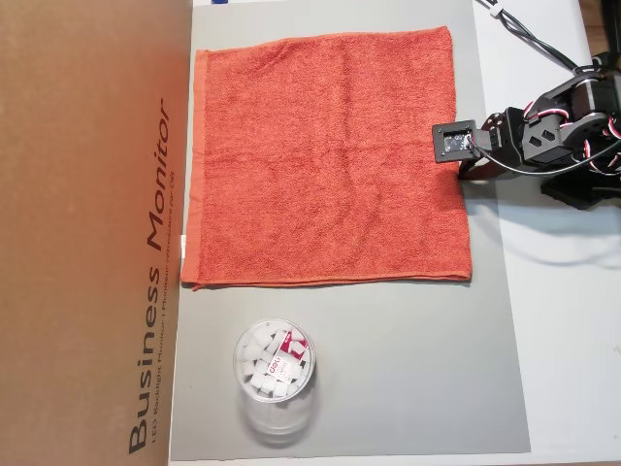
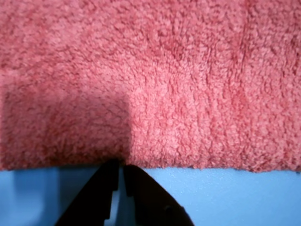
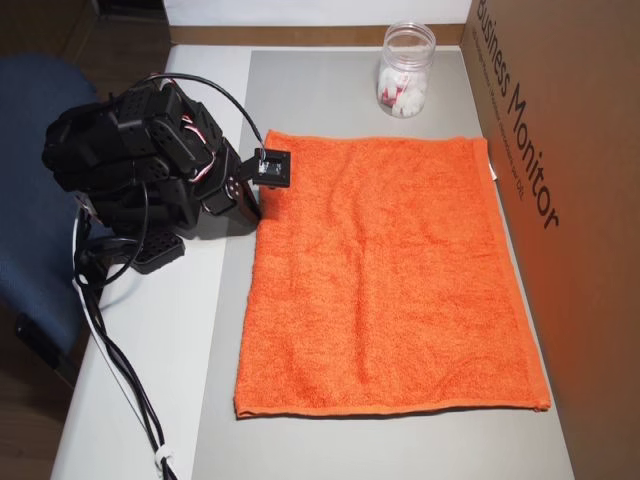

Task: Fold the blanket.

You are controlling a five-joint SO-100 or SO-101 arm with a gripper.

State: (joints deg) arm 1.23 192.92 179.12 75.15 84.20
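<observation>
Black gripper (image 2: 120,165) at the edge of the orange-red blanket (image 2: 155,84), jaws nearly closed with only a thin gap.

Seen from the wrist view, both black fingers (image 2: 101,193) rise from the bottom edge and their tips meet the blanket's hem, though whether any cloth is pinched between them cannot be told. Laid flat and folded in half, the blanket (image 1: 325,160) lies on a grey mat (image 1: 408,369), its far side running along a brown cardboard box (image 1: 87,233) printed "Business Monitor". In both overhead views the arm (image 3: 140,160) reaches in from beside the mat to about the middle of the blanket's near side. A clear plastic jar (image 3: 405,68) holding white pieces stands on the mat, apart from the blanket (image 3: 385,280), close to the box.
</observation>
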